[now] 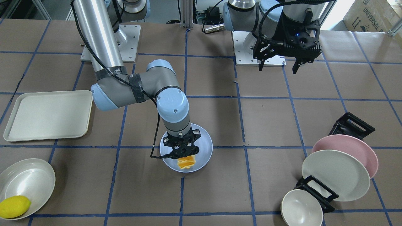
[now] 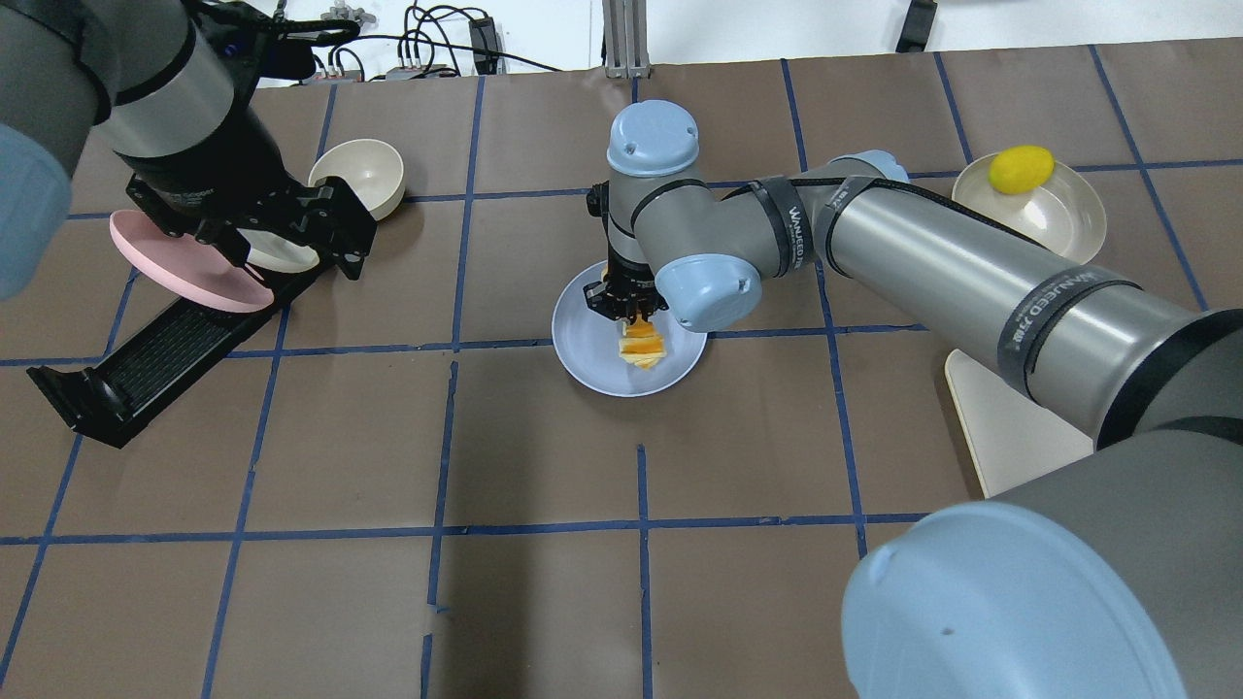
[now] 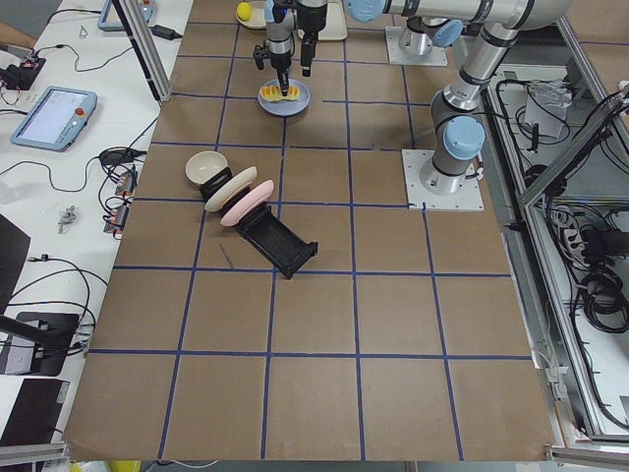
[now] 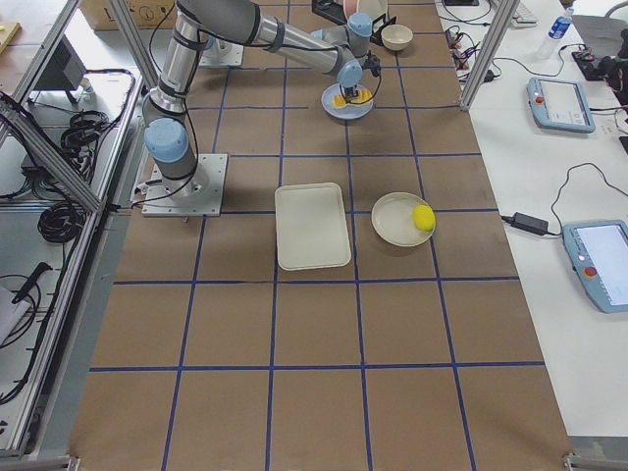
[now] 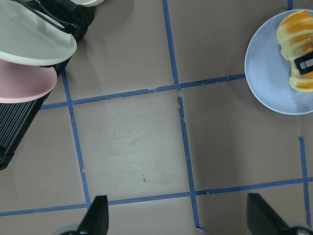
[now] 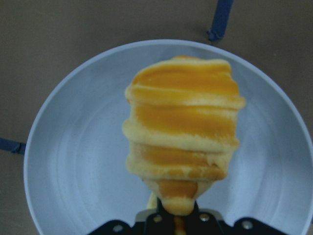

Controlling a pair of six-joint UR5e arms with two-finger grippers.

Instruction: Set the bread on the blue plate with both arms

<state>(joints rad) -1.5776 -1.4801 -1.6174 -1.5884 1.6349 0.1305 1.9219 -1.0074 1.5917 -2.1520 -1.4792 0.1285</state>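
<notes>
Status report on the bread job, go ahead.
Left end effector open, empty, held high. Right end effector shut on bread, over blue plate; touchdown unclear. Nothing else on the plate.

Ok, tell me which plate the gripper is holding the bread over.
The blue plate, lying flat under the right gripper and bread; the pink plate and white plate stand tilted in the black rack.

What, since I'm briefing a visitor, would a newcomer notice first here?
The striped bread, clamped in the right claw over the blue plate mid-table. Then the left claw, open and empty, hanging high near the dish rack, and the yellow lemon in a cream bowl.
</notes>
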